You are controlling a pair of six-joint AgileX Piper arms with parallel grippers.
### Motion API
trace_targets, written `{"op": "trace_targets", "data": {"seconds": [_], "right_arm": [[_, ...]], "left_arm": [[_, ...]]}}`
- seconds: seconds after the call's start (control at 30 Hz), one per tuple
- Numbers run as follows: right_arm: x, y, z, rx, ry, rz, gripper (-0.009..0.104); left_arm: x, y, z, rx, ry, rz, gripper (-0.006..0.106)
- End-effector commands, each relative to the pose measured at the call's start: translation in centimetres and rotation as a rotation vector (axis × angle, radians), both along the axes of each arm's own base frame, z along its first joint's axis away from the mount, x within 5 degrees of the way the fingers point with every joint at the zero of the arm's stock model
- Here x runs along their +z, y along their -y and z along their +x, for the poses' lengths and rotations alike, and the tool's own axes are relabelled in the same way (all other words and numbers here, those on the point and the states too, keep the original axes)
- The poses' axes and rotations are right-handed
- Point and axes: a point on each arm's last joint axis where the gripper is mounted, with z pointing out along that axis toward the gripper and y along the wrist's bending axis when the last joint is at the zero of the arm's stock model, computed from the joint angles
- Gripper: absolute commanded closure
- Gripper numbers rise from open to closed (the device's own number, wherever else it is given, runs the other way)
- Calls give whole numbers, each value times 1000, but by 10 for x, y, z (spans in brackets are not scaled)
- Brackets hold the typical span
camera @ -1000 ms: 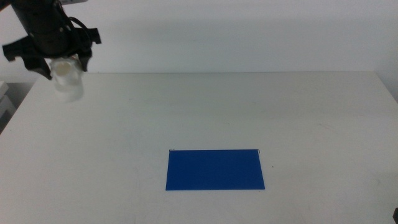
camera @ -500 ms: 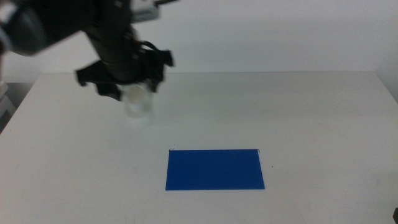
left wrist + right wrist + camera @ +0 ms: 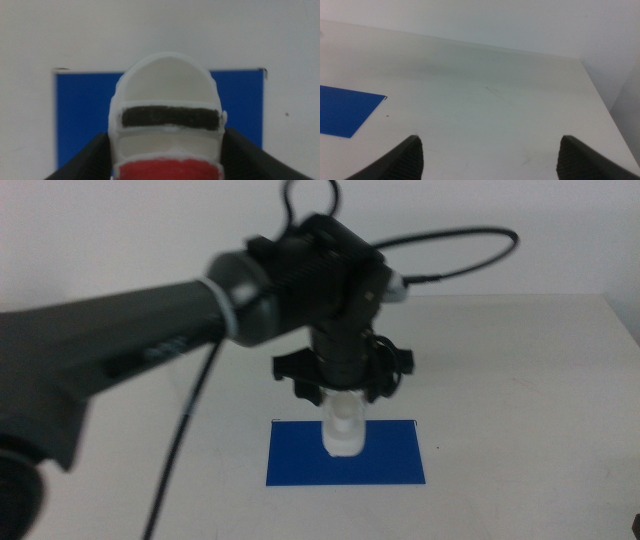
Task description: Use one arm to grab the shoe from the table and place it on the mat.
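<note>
The left gripper [image 3: 343,395] pinches the shoe [image 3: 342,434] upright over the mat [image 3: 395,465] near its far edge; judged best: lower gently, release once it rests flat, while the right gripper [image 3: 487,155] waits spread.

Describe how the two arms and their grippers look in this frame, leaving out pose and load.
The left arm is dark grey-black, a thick tube with a pale ring before its bulky wrist. A thin black cable loops above it. Its lettering is too blurred to read. The left gripper is black, with two dark jaws. Of the right gripper only two dark, rounded jaw tips show, in its own wrist view.
</note>
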Motion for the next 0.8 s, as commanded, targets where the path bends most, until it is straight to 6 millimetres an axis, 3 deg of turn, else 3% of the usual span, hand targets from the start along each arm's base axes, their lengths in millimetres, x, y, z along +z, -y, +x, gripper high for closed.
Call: {"op": "trace_targets", "data": {"seconds": [0.0, 0.13, 0.6, 0.77], "right_arm": [[5, 0, 1, 5, 65, -16, 17], [5, 0, 1, 5, 65, -16, 17], [5, 0, 1, 5, 65, -16, 17], [5, 0, 1, 5, 65, -16, 17]], "left_arm": [[26, 10, -3, -20, 75, -67, 102], [20, 24, -4, -48, 86, -79, 102], [22, 28, -1, -10, 123, -140, 102], [22, 30, -3, 87, 74, -208, 102]]}}
